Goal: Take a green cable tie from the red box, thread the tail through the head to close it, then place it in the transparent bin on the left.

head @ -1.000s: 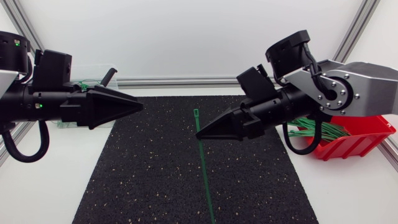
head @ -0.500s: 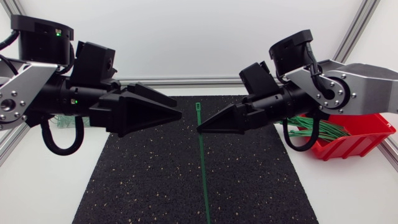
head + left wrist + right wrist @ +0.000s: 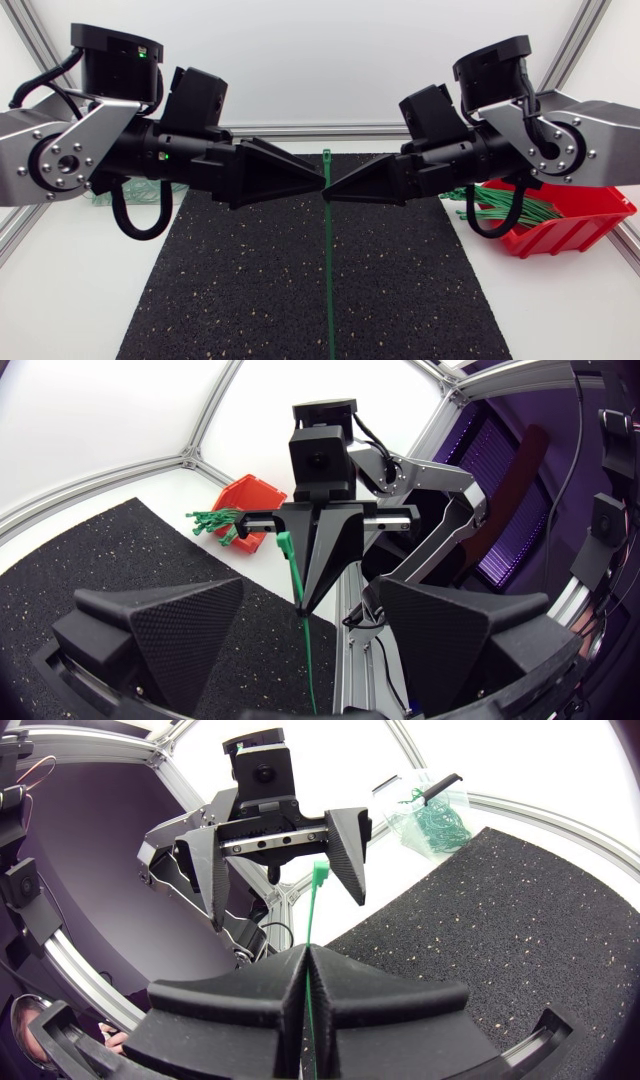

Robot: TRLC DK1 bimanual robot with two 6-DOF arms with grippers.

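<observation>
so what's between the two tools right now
Only the green tie. The right tool is shut on it just below its head, and that head stands above the open left tool's fingertips, seen best in the head view.

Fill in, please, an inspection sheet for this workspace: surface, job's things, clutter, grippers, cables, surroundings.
Surface: white table with a black speckled mat.
Job's things: one green cable tie held upright over the mat, tail hanging, unthreaded; red box with spare ties; transparent bin with ties inside.
Clutter: nothing seen.
Grippers: right gripper shut on the green cable tie below its head; left gripper open, fingertips at the strap below the head, not gripping.
Cables: left arm's black cable and right arm's black cable hang in loops.
Surroundings: white walls in a metal frame, room beyond.
</observation>
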